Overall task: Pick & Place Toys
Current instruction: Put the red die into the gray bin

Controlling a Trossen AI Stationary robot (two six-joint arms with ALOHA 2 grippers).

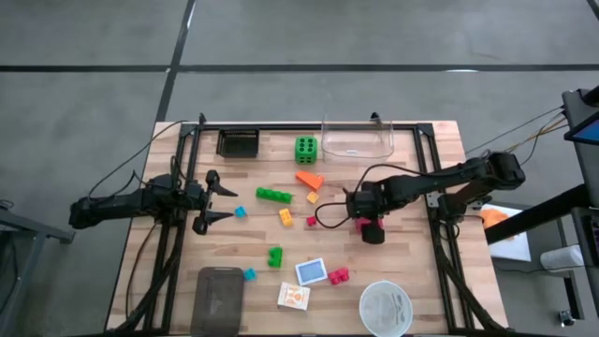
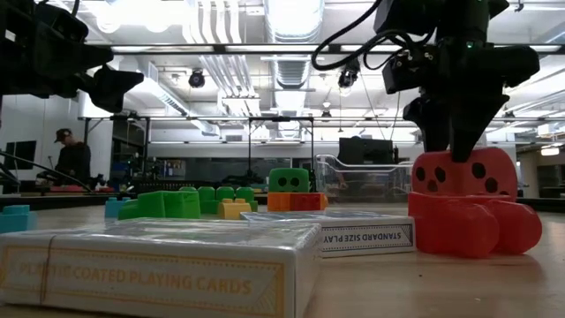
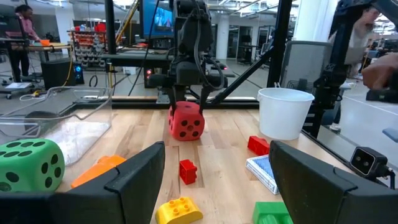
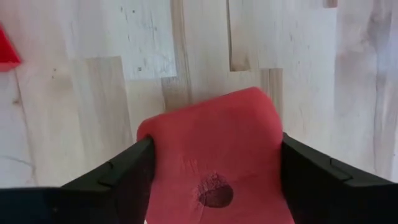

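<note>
My right gripper is right of the table's middle, shut on the red dotted die, which also shows in the low view and fills the right wrist view. My left gripper is open and empty at the table's left, pointing toward the middle. The green die rests on the table at the far middle. Green, orange and yellow bricks lie between the grippers. Two card packs and a red brick lie nearer the front. My right gripper pinches the red die by two opposite faces, one finger on each side. The fingers come from above, pointing down. The die sits slightly tilted below the fingers; I cannot tell whether its underside is on the table or just off it.
A clear plastic tub stands at the far edge and a black tray at the far left. A round white bowl and a grey lid stand at the near edge. A person stands in the room behind.
</note>
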